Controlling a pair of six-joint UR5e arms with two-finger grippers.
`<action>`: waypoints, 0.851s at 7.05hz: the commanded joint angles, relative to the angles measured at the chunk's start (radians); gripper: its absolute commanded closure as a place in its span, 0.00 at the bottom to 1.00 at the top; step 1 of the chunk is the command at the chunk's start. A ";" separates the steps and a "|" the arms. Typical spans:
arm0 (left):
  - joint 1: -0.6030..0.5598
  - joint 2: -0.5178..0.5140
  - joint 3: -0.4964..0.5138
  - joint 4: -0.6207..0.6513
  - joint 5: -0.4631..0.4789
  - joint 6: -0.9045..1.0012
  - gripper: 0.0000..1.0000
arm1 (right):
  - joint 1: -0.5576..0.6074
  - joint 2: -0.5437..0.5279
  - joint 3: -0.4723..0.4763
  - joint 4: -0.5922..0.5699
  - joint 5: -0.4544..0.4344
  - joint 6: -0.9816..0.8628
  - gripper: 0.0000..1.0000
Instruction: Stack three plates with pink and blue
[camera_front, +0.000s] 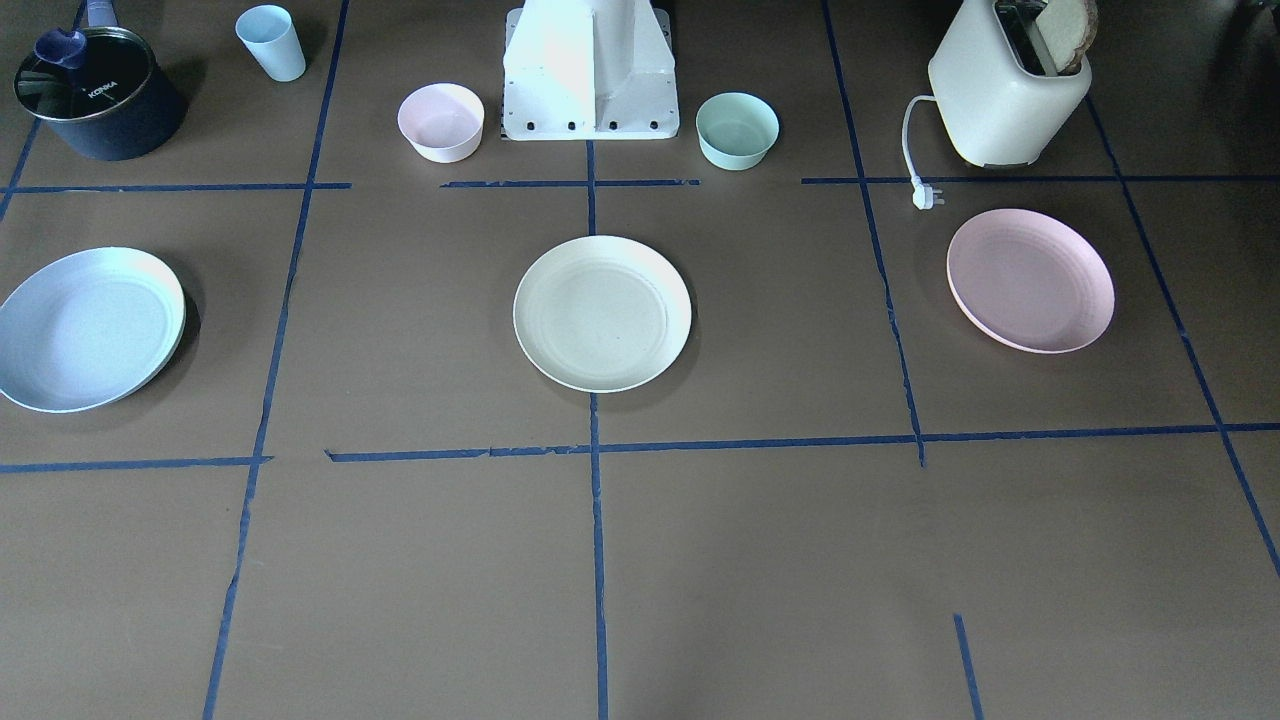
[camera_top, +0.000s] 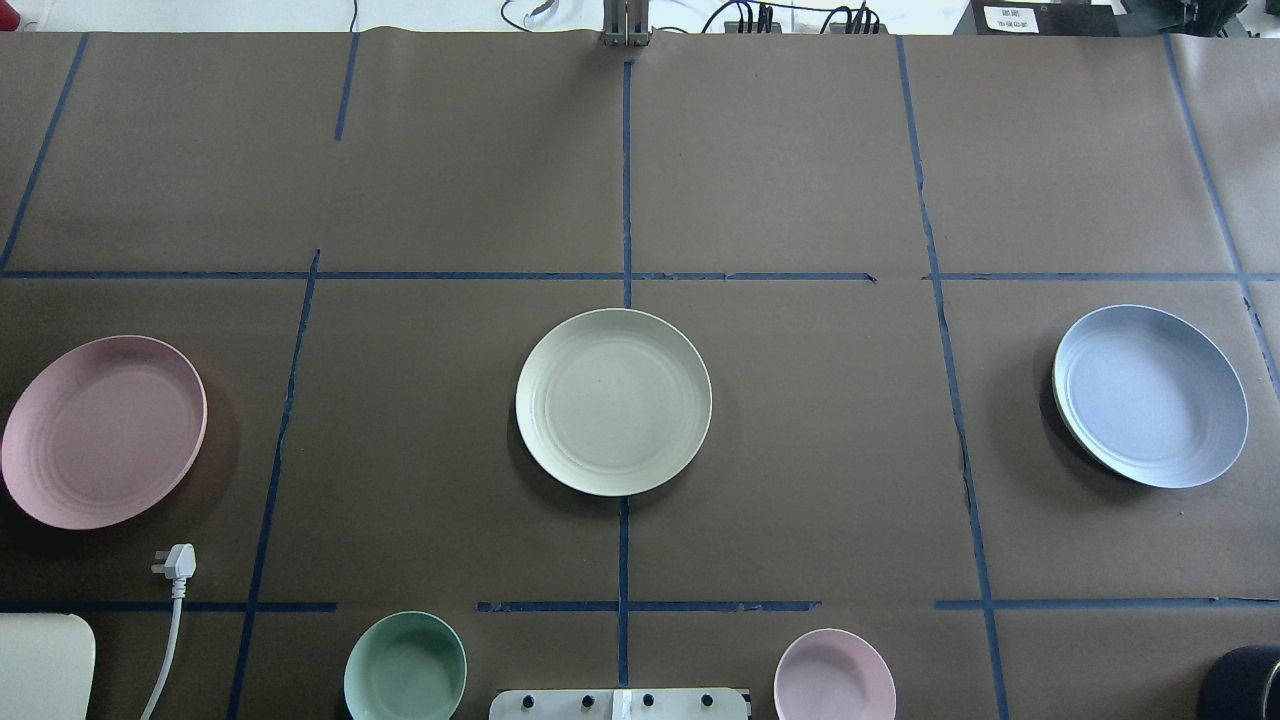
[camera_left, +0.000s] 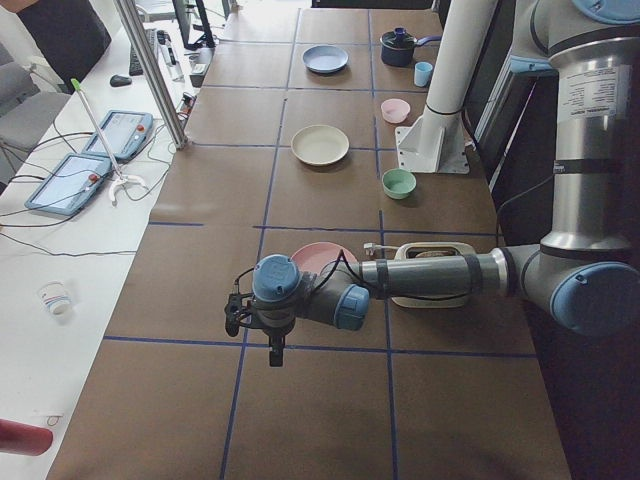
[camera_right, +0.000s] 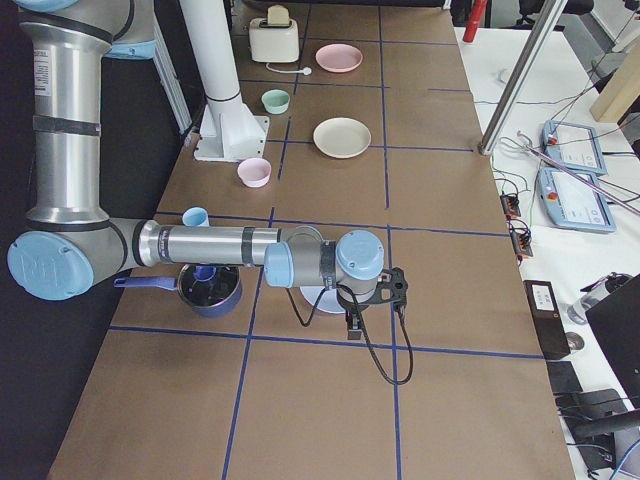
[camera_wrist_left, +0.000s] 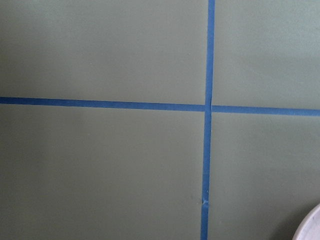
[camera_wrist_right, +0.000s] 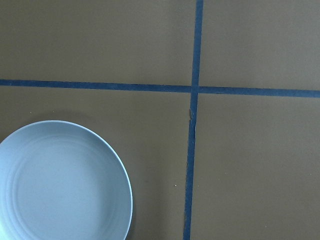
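Note:
Three plates lie apart in a row on the brown table. The cream-white plate (camera_front: 602, 313) is in the middle, also in the overhead view (camera_top: 613, 401). The pale pink plate (camera_front: 1030, 280) lies on my left side (camera_top: 103, 431). The light blue plate (camera_front: 90, 328) lies on my right side (camera_top: 1150, 396) and fills the lower left of the right wrist view (camera_wrist_right: 62, 182). My left gripper (camera_left: 272, 350) hangs beside the pink plate (camera_left: 322, 258). My right gripper (camera_right: 352, 326) hangs beside the blue plate. Both show in the left and right views, but I cannot tell whether they are open or shut.
Near the robot base (camera_front: 590, 80) stand a small pink bowl (camera_front: 441, 122) and a mint-green bowl (camera_front: 737, 130). A toaster (camera_front: 1005, 90) with its plug (camera_front: 927, 196) is behind the pink plate. A dark pot (camera_front: 100, 95) and a blue cup (camera_front: 272, 42) are behind the blue plate.

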 joint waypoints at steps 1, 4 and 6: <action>0.131 0.037 0.030 -0.208 0.001 -0.218 0.00 | 0.000 0.019 0.001 0.000 0.001 0.001 0.00; 0.275 0.056 0.082 -0.468 0.009 -0.486 0.00 | 0.000 0.027 -0.004 -0.001 -0.002 -0.001 0.00; 0.320 0.056 0.081 -0.473 0.009 -0.493 0.00 | 0.000 0.019 -0.004 -0.001 -0.002 -0.002 0.00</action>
